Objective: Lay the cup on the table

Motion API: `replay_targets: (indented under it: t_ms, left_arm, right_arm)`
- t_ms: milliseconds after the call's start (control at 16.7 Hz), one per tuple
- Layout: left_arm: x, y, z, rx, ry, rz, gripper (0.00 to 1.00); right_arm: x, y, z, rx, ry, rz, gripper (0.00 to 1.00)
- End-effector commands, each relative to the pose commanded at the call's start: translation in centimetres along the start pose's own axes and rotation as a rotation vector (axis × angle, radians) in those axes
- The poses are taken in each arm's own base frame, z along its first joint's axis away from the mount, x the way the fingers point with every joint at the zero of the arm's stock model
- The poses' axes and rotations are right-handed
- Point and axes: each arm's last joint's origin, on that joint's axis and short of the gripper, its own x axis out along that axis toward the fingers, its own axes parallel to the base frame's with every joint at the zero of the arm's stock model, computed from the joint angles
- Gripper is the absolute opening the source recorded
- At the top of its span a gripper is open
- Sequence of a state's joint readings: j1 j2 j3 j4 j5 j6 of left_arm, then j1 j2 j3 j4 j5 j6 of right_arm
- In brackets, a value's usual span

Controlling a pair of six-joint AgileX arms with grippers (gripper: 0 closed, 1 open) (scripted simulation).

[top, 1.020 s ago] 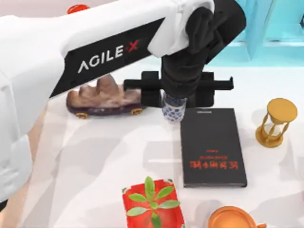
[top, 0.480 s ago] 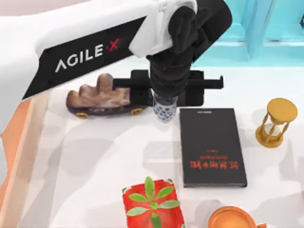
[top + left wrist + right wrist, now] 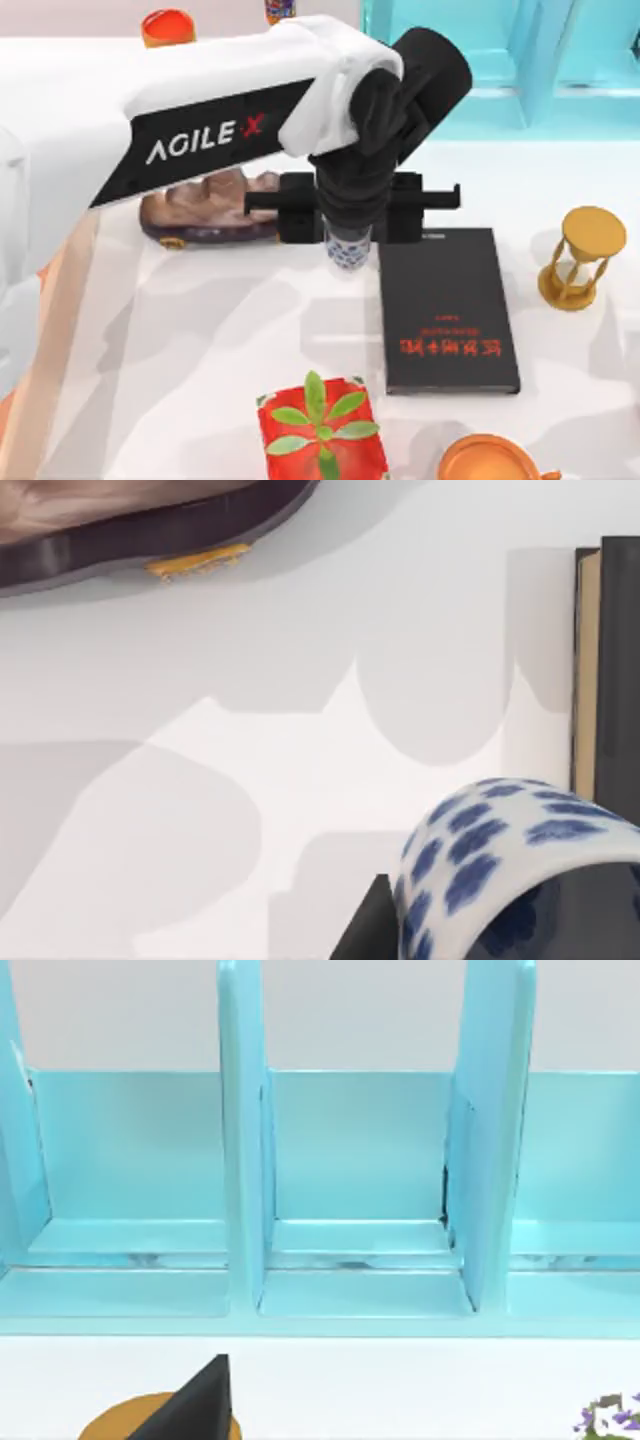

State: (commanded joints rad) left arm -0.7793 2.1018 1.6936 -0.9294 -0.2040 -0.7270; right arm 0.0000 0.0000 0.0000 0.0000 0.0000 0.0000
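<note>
Wide, flat, plain white worktop (image 3: pixel 200 330) under everything, carrying the clutter. Above it, reaching in from the top view's left, the white-and-black left arm (image 3: pixel 200 130), wrist turned down over the middle of the far half.

Just right of the wrist, flat on the worktop, a black rectangular book with red lettering (image 3: pixel 448 310). Left of the wrist, a brown carved rock ornament on a dark base (image 3: pixel 190 215), partly hidden by the arm. At the near edge, a red box printed with a green plant (image 3: pixel 320 430) and the rim of a larger orange cup (image 3: pixel 490 462); at the right, a golden hourglass (image 3: pixel 580 258). Along the far side, a pale blue divided rack (image 3: pixel 350 1180), faced by the parked right arm's wrist camera.

Smallest, the small handleless white porcelain cup with blue painted pattern (image 3: pixel 347 248), gripped in the left gripper (image 3: pixel 350 235), fingers closed narrow around it, hanging upright between ornament and book, its patterned wall close up in the left wrist view (image 3: pixel 500 860). Contact with the worktop not clear from these views.

Step in hand, by judgement: carrying and lowering the cup towards the bare patch beside the book. Next move calls for bringing it down onto free worktop, clear of the book's edge, before spreading the fingers.

Against a second ago: cup shifted slightly towards the top view's near side.
</note>
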Motion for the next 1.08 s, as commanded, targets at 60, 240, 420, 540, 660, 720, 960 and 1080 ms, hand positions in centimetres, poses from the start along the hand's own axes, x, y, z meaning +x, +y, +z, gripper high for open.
replay_targets:
  t_ms: [60, 240, 420, 540, 660, 720, 960, 1080]
  left_arm:
    - [0.69, 0.06, -0.12, 0.001, 0.003, 0.002, 0.0]
    - [1.19, 0.09, -0.24, 0.003, 0.008, 0.006, 0.0]
    - [1.19, 0.09, -0.24, 0.003, 0.008, 0.006, 0.08]
    - [1.19, 0.09, -0.24, 0.003, 0.008, 0.006, 0.23]
    - [1.19, 0.09, -0.24, 0.003, 0.008, 0.006, 0.38]
    - [1.19, 0.09, -0.24, 0.003, 0.008, 0.006, 0.45]
    - [1.19, 0.09, -0.24, 0.003, 0.008, 0.006, 0.75]
    - [1.19, 0.09, -0.24, 0.003, 0.008, 0.006, 0.9]
  right_arm:
    - [0.0, 0.0, 0.0, 0.0, 0.0, 0.0, 1.0]
    - [0.0, 0.0, 0.0, 0.0, 0.0, 0.0, 1.0]
    - [0.0, 0.0, 0.0, 0.0, 0.0, 0.0, 1.0]
    - [0.0, 0.0, 0.0, 0.0, 0.0, 0.0, 1.0]
    - [0.0, 0.0, 0.0, 0.0, 0.0, 0.0, 1.0]
    - [0.0, 0.0, 0.0, 0.0, 0.0, 0.0, 1.0]
    - [0.0, 0.0, 0.0, 0.0, 0.0, 0.0, 1.0]
    - [0.0, 0.0, 0.0, 0.0, 0.0, 0.0, 1.0]
